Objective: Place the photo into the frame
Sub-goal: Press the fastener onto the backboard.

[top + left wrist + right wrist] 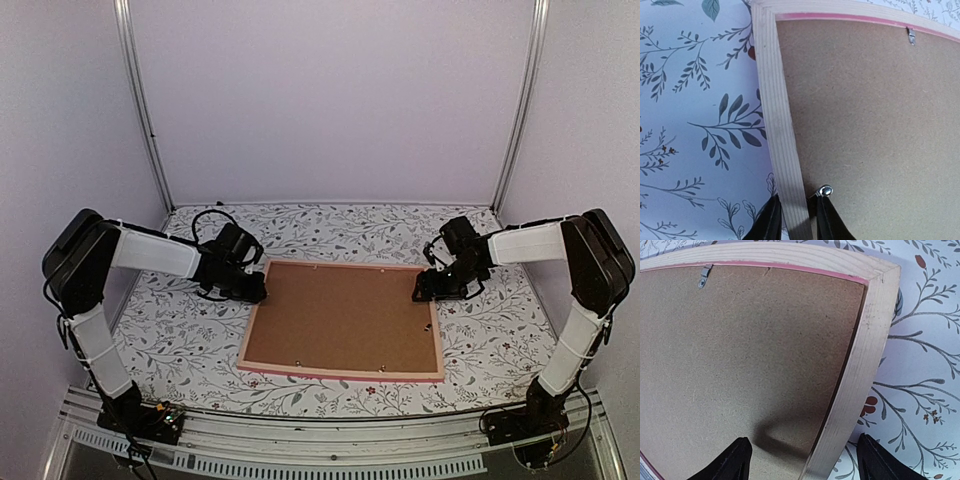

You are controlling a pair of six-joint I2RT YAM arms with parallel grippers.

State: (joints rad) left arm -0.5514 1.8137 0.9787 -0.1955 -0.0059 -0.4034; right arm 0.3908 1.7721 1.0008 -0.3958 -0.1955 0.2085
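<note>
Floral tabletop [180, 340], left tool [796, 202] clamped on frame [776, 100], right tool [804, 440] apart astride it

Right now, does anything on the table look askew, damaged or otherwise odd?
Nothing stands out. The frame lies flat, back up, with the brown backing board seated inside it and no damage visible. The left gripper and right gripper each straddle a side rail. The photo is not in view.
</note>
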